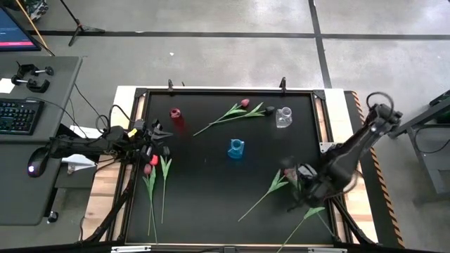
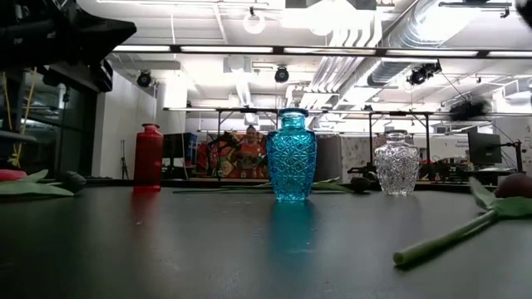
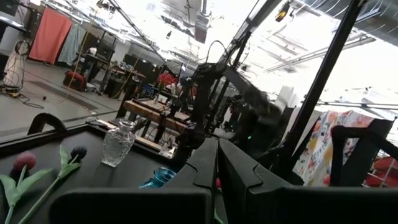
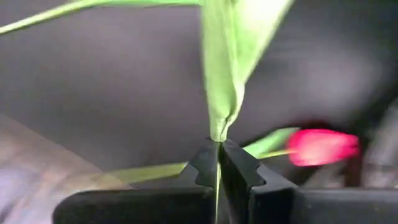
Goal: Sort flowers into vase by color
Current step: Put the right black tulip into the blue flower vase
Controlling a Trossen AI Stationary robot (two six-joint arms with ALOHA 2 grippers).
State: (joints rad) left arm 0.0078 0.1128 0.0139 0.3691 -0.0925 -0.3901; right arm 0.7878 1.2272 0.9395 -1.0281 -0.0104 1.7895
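Note:
Three vases stand on the black table: red (image 1: 175, 113), blue (image 1: 236, 148), clear glass (image 1: 283, 117). Two tulips (image 1: 235, 112) lie at the far middle. Two red-headed tulips (image 1: 151, 183) lie at the left edge, just near of my left gripper (image 1: 156, 140). That gripper is shut and points level toward the table's right (image 3: 217, 168). Other tulips (image 1: 271, 188) lie at the near right. My right gripper (image 1: 301, 184) is over them, shut on a green leaf (image 4: 224, 74). A red tulip head (image 4: 320, 146) lies beside it. My right gripper pinches a tulip's green leaf at its narrow folded base (image 4: 219, 129) between its two fingertips. The fingers come from above, slanting down toward the table. The leaf widens away from the fingertips. I cannot tell whether the flower is lifted clear of the table.
A raised frame (image 1: 225, 90) runs round the table. The middle of the table between the blue vase and the near edge is bare. In the low view a green stem (image 2: 453, 237) lies on the table at the right. A desk with a keyboard (image 1: 17, 116) stands left of the table.

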